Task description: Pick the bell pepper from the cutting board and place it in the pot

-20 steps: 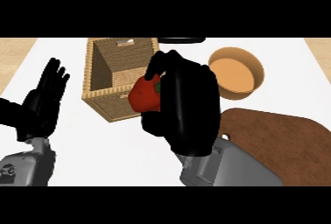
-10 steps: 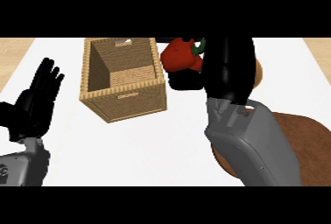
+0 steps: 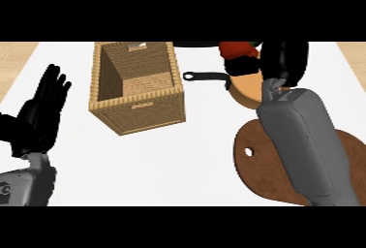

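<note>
At upper right, the red bell pepper point(image 3: 238, 49) is grasped by the black right hand point(image 3: 275, 60); the left hand point(image 3: 39, 116) is held released at left.

You see bright, even light on the flat white surface point(image 3: 207, 145), no glare, only faint soft shading beside the tall woven wicker basket point(image 3: 139, 104).

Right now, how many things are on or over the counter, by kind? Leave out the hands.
Basket: 1
Pot: 1
Cutting board: 1
Bell pepper: 1, held in the right hand
Black object at the far edge: 1
Total: 5
</note>
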Controlling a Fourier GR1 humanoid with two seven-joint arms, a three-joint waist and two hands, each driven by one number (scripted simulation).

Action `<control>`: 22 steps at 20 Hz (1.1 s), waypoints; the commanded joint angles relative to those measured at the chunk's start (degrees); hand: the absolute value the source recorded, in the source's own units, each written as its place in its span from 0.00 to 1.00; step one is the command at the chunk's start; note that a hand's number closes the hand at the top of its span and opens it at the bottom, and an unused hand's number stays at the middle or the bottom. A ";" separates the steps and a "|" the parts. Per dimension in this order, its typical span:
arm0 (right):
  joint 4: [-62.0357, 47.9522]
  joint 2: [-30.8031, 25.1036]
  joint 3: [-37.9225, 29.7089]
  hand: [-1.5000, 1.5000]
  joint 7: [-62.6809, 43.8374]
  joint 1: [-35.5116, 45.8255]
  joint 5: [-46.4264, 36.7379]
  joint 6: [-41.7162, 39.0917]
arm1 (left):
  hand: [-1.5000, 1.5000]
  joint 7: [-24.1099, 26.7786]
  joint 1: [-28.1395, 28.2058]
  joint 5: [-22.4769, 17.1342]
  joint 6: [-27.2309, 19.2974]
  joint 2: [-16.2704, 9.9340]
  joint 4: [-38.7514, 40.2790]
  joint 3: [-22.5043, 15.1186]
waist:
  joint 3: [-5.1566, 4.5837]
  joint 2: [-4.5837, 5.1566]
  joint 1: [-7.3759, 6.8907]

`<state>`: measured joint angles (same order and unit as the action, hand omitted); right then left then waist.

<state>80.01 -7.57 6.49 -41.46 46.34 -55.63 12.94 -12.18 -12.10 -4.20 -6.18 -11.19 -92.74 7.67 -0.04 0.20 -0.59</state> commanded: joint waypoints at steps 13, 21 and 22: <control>-36.11 -4.56 -10.05 1.00 16.94 4.83 -0.16 13.15 | 0.50 -2.00 0.68 0.83 -0.25 1.74 -2.83 -2.09 | 0.10 0.33 -0.92; -47.54 -4.86 -19.54 0.00 32.20 9.01 13.51 8.21 | 0.50 -0.62 -1.92 1.89 -0.69 1.69 0.00 -1.90 | 0.14 0.76 -1.40; -46.63 -2.95 -20.46 0.00 33.71 7.62 15.21 9.50 | 0.50 -1.40 -0.28 0.27 0.55 1.24 -0.86 -1.17 | 0.14 0.54 -1.31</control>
<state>36.06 -11.80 -9.98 -15.25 54.26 -46.70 22.77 -13.85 -13.27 -3.25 -6.19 -10.22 -93.79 6.33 0.09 0.77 -1.87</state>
